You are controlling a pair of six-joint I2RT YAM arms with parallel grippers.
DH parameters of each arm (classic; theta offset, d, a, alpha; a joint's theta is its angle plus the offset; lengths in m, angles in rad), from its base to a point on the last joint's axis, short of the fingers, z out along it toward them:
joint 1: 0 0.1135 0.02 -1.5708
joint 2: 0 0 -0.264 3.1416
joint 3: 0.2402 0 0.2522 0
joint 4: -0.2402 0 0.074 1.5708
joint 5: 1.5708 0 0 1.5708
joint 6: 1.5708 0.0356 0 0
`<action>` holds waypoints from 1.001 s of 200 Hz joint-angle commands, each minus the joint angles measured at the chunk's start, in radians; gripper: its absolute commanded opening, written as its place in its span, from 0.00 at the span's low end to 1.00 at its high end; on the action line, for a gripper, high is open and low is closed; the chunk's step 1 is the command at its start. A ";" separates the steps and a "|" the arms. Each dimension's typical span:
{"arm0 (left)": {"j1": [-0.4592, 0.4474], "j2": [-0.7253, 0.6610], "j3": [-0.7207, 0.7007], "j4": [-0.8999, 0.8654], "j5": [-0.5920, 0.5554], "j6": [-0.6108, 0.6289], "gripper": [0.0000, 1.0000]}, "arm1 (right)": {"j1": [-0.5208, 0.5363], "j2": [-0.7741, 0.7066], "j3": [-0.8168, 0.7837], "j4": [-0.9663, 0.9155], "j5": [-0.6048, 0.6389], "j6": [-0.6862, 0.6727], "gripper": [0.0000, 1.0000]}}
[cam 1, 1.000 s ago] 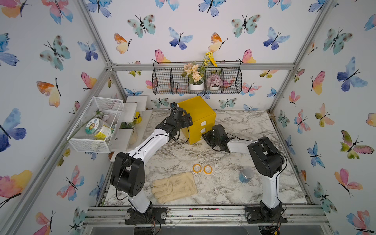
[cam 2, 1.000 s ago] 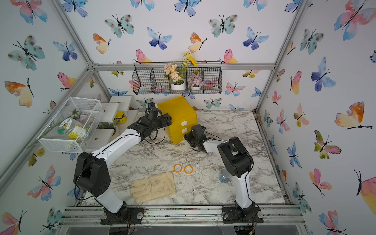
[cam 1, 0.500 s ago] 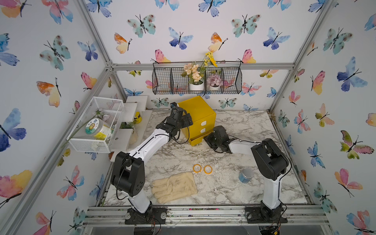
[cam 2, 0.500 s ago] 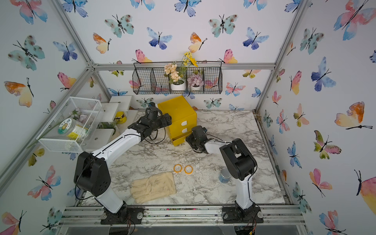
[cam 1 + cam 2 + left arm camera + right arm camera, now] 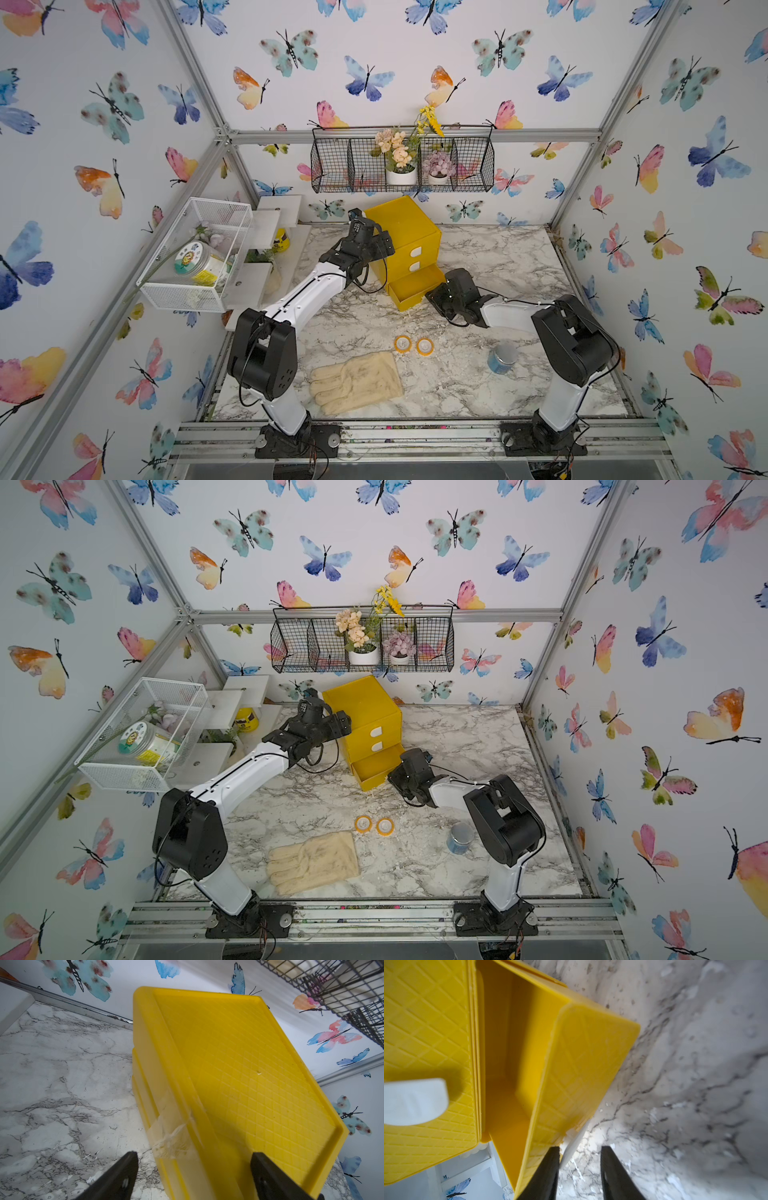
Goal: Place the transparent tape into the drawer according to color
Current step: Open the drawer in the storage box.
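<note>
Two glossy orange tape rings (image 5: 402, 344); left claw (image 5: 193, 1154) spread, right claw (image 5: 580, 1148) at drawer handle (image 5: 576, 1140).

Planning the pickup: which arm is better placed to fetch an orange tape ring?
Likely right. The right gripper, part shut at the yellow drawer's white handle, is nearer the orange see-through tape rings; the left gripper, open, is at the yellow cabinet's top.

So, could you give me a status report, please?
Left hand open astride cabinet edge. Right hand part shut at handle, bottom drawer out. Two orange tape rings untouched on table. Glove nearby, not blocking.
</note>
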 commanded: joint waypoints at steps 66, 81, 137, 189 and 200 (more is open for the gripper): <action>-0.001 0.056 -0.005 -0.126 0.029 0.019 0.90 | -0.002 -0.086 -0.097 -0.161 0.085 -0.065 0.43; -0.001 0.047 0.008 -0.136 0.028 0.019 0.90 | -0.002 -0.123 -0.090 -0.159 0.112 -0.091 0.48; -0.009 -0.066 0.024 -0.151 0.044 0.024 0.93 | -0.003 -0.218 -0.008 -0.214 0.067 -0.255 0.60; -0.094 -0.287 -0.120 -0.157 0.006 0.040 0.96 | -0.002 -0.326 -0.024 -0.269 0.001 -0.478 0.60; -0.113 -0.346 -0.177 -0.155 0.000 0.039 0.96 | -0.002 -0.343 -0.025 -0.292 -0.010 -0.536 0.60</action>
